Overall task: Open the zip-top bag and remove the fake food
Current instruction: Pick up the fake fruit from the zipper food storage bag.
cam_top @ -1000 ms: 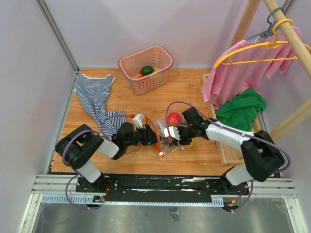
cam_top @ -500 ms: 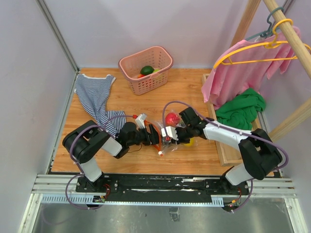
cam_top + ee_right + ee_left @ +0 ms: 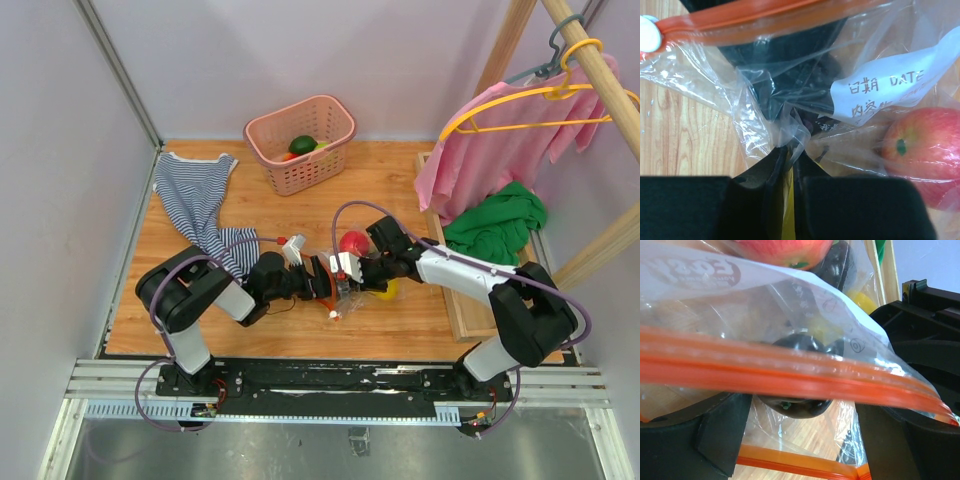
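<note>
Zip-top bag lies crumpled on surface, zip edge facing the left arm. Right claw clamps the bag film. Left claw stands apart and has advanced to the zip strip.

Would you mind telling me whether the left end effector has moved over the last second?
Yes. The left end effector has shifted right, away from the striped shirt and toward the zip-top bag.

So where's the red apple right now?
In the overhead view, the red apple lies inside the zip-top bag at mid-table, just beyond the right hand pinching the plastic.
</note>
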